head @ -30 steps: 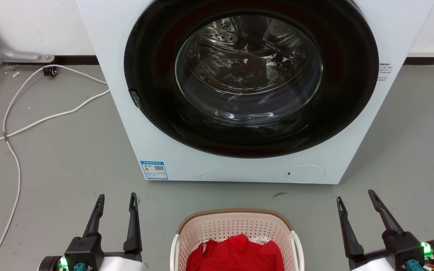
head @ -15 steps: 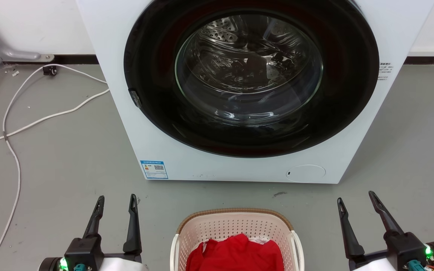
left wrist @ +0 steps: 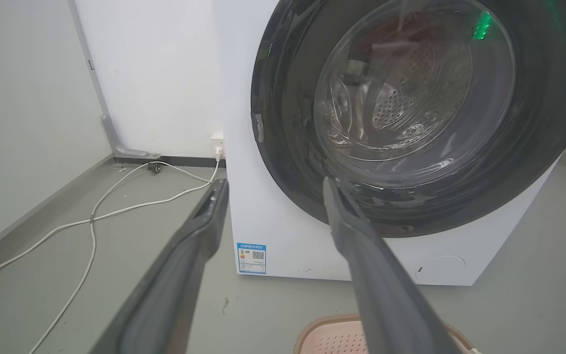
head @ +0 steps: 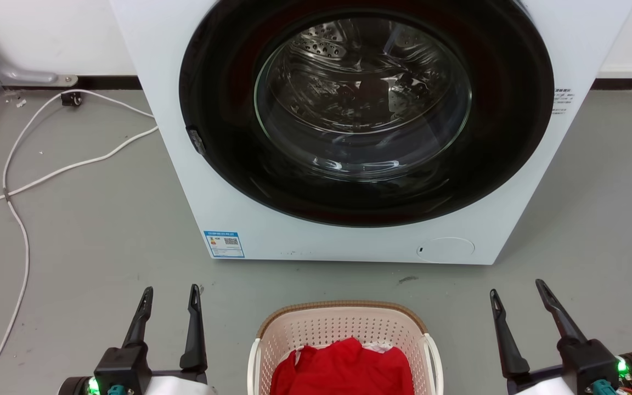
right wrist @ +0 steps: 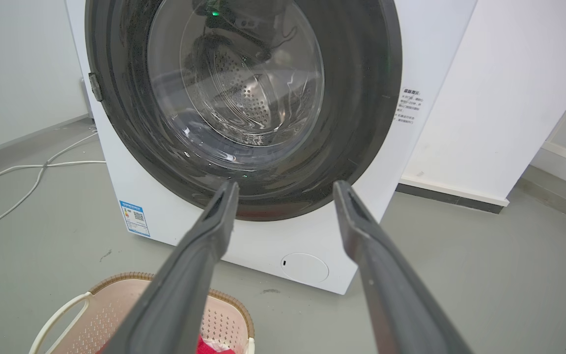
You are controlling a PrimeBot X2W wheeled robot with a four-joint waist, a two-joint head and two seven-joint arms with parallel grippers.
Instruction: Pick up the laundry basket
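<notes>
Cream plastic laundry basket (head: 343,329) lies midway between the left gripper (head: 171,288) and right gripper (head: 516,287), inward of and slightly behind each one's fingertips, both spread apart and empty.

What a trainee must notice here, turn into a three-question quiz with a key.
1. True or false: the left gripper and the right gripper are both open, neither touching the laundry basket.
2. What lies in the basket? A. red cloth B. blue jeans C. nothing
3. Fill in: the basket stands on the floor in front of the ____.
Key: 1 true; 2 A; 3 washing machine.
</notes>
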